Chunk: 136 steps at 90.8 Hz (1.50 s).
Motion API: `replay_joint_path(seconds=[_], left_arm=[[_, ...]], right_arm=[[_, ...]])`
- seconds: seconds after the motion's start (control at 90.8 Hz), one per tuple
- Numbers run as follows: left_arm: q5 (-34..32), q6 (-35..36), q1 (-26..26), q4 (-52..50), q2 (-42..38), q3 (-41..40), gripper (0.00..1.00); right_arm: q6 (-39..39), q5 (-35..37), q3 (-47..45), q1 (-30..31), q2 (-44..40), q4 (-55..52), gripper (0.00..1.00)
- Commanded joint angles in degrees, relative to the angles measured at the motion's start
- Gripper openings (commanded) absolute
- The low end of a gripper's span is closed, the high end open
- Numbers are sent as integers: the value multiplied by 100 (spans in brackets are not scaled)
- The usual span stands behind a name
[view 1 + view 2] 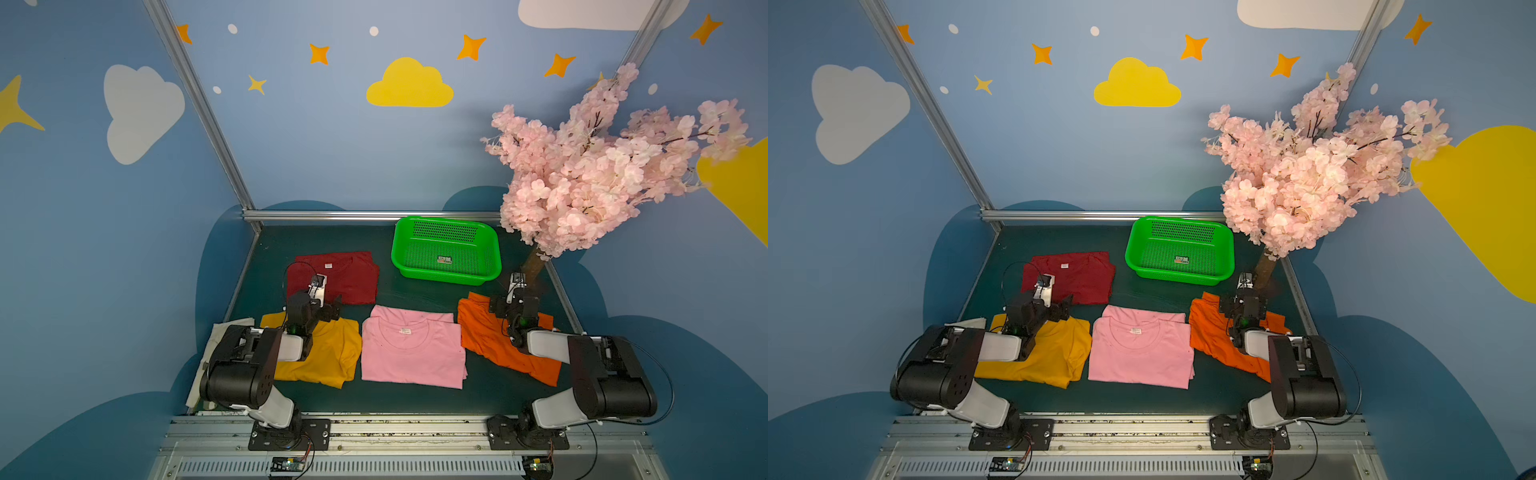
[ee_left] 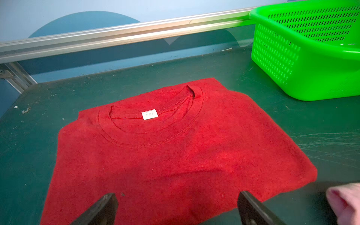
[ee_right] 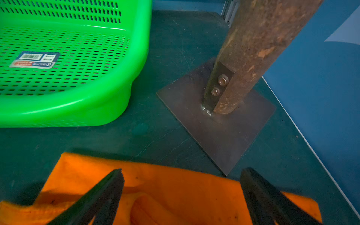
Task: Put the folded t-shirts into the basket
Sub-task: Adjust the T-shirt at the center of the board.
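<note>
The folded t-shirts lie flat on the dark green table: dark red (image 1: 349, 274) at the back left, mustard yellow (image 1: 328, 353) at the front left, pink (image 1: 411, 353) in the middle and orange (image 1: 486, 332) on the right. At the back stands the green basket (image 1: 440, 277), with only a sticker on its floor. My left gripper (image 1: 318, 280) hovers open over the dark red shirt's (image 2: 175, 146) near edge, with nothing between its fingers. Above the orange shirt's (image 3: 175, 191) far edge, my right gripper (image 1: 515, 281) is also open and holds nothing.
A pink blossom tree (image 1: 602, 166) leans over the back right corner. Its trunk and metal base plate (image 3: 224, 126) stand just right of the basket (image 3: 58, 109). A whitish cloth (image 1: 212, 353) lies under the left arm. An aluminium rail (image 1: 353, 215) bounds the far edge.
</note>
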Motion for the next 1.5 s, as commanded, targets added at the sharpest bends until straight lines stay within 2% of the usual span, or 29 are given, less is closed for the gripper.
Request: replay_joint_path(seconds=[0.0, 0.837, 0.914, 0.98, 1.035, 1.079, 1.134, 1.19, 1.256, 1.377, 1.487], left_arm=[[44, 31, 5, 73, -17, 70, 100], [60, 20, 22, 57, -20, 77, 100], [-103, -29, 20, 158, -101, 21, 100], [-394, -140, 25, -177, -525, -10, 100], [-684, -272, 30, -940, -1186, 125, 100], [-827, -507, 32, -1582, -1655, 294, 100], [-722, -1063, 45, -2296, -2080, 482, 100], [-33, -1393, 30, -2604, -2325, 578, 99], [515, -1879, -118, -2712, -2380, 695, 97], [749, -2469, -680, -3437, -2298, 1059, 95], [857, -2546, -1257, -4464, -2123, 1433, 92]], right_arm=[[1, -18, 105, 14, -128, 27, 98], [-2, -25, 101, 9, -141, 25, 98], [103, 319, 97, 86, -289, -9, 98], [303, 490, 213, 157, -710, -414, 98], [405, 500, 519, 181, -1209, -1404, 98], [976, 464, 910, 153, -1580, -2469, 98], [1630, -27, 1227, 124, -1849, -3424, 96], [2025, -539, 1283, 262, -2015, -3661, 92], [2516, -932, 1229, 785, -2064, -3675, 89], [2557, -675, 1555, 2040, -1773, -4296, 89], [2501, -1093, 1844, 2490, -1231, -4717, 87]])
